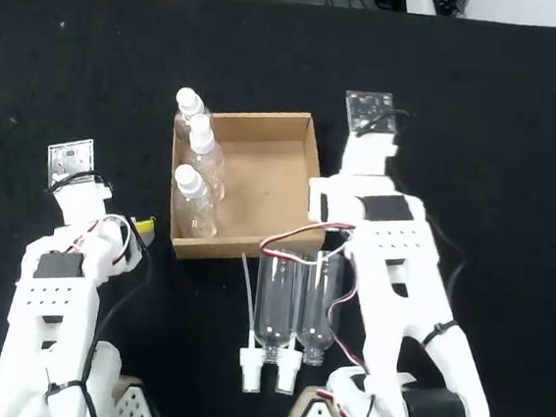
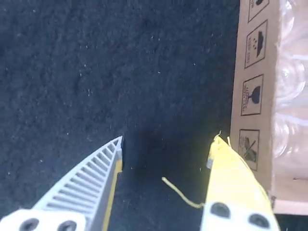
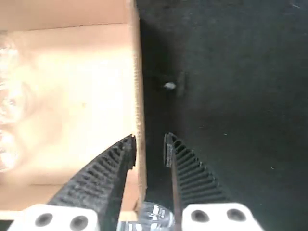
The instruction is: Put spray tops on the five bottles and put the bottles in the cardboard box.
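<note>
The cardboard box (image 1: 262,172) sits mid-table with three capped clear bottles (image 1: 198,176) along its left side. Two more clear bottles (image 1: 293,307) lie on the cloth in front of it, with white spray tops (image 1: 267,370) at their necks. One top's thin tube runs beside the left bottle; whether either top is fitted I cannot tell. My right gripper (image 3: 149,142) hovers over the box's right wall (image 3: 137,86), slightly open, one finger on each side and nothing held. My left gripper (image 2: 167,144) stands open over bare cloth, just left of the box (image 2: 250,91).
Black cloth covers the table. The right arm's body (image 1: 399,279) stretches along the right of the two lying bottles. A red and white cable (image 1: 295,235) hangs over the box's front right corner. Wide free cloth lies behind and to both sides.
</note>
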You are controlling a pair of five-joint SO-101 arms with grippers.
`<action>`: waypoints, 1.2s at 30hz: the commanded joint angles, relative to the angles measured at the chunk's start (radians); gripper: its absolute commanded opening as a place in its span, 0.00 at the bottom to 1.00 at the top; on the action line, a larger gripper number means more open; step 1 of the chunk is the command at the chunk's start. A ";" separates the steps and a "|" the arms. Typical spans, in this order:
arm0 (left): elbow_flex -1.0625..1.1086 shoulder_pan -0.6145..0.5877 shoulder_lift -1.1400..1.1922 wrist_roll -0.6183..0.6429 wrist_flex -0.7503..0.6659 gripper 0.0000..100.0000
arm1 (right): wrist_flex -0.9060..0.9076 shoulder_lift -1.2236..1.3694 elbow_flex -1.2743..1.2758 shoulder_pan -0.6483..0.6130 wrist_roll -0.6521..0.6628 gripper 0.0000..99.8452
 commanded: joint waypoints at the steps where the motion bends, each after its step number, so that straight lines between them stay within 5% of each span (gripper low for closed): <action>1: -0.012 0.001 0.000 0.002 -0.023 0.26 | 0.000 0.001 -0.035 -0.043 -0.009 0.09; 36: -0.010 -0.008 -0.005 0.002 -0.020 0.26 | -0.040 -0.001 0.097 -0.011 -0.060 0.01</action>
